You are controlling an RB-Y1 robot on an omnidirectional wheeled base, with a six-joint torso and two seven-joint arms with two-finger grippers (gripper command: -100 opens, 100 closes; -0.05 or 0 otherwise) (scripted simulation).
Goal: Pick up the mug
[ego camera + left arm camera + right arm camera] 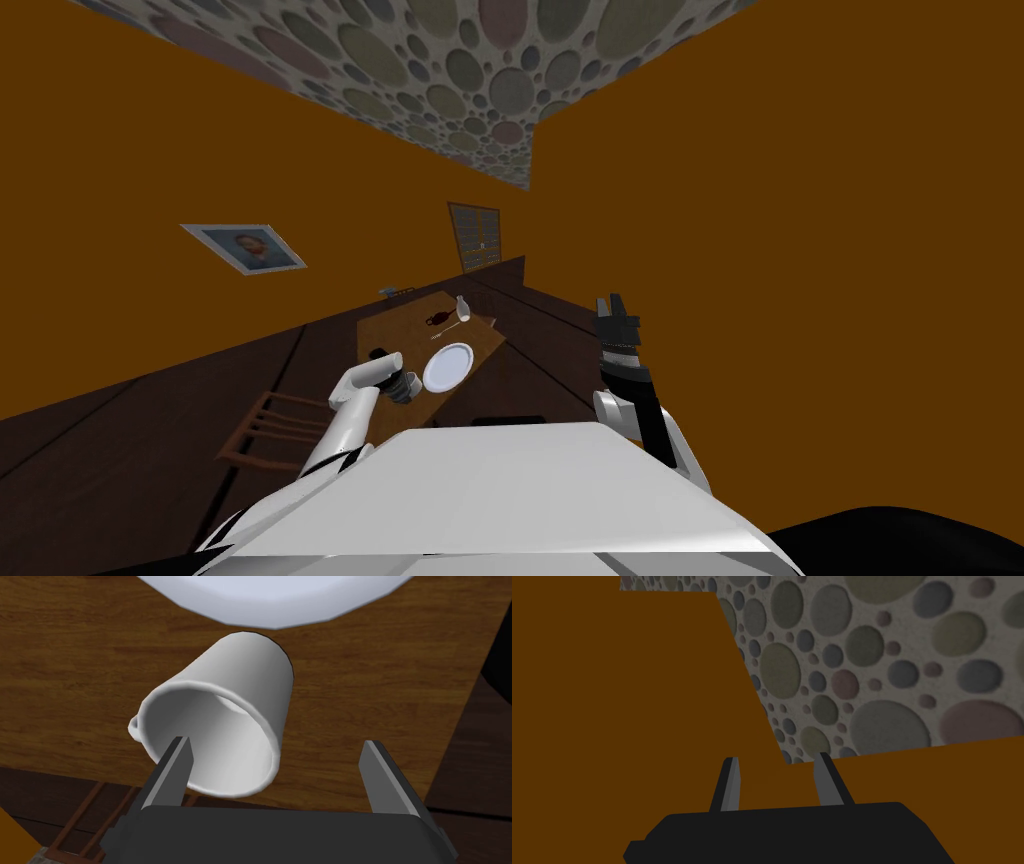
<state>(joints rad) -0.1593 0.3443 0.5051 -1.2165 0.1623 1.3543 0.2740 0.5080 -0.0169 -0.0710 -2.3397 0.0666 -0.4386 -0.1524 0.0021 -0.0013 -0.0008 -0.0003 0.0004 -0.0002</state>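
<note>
– White all over, the mug [220,721]? Where does it stand?
– Yes, plain white. It stands upright on the wooden table [75,651], close to the table's near edge and just beside a white plate [275,601].
– And the left gripper [276,743]?
– Spread wide and holding nothing. It hangs right over the mug's mouth. One finger [175,768] crosses the rim on the side of the small handle [134,726], and the other [380,776] stands well clear of the far wall.
– Why off-centre like that?
– My guess is that it means to take the mug by its body, and the cup is not yet squarely between the blades. As it sits, closing might catch the rim or tip the mug toward the plate. A small shift toward the handle side looks needed first.
– What about the right gripper [777,757]?
– It is raised out to the side, away from the table, probably to keep clear. A narrow gap shows between its blades and nothing is in it.
– Any brand, label or lettering?
– None that I can read. The mug and plate are both unmarked.
</note>
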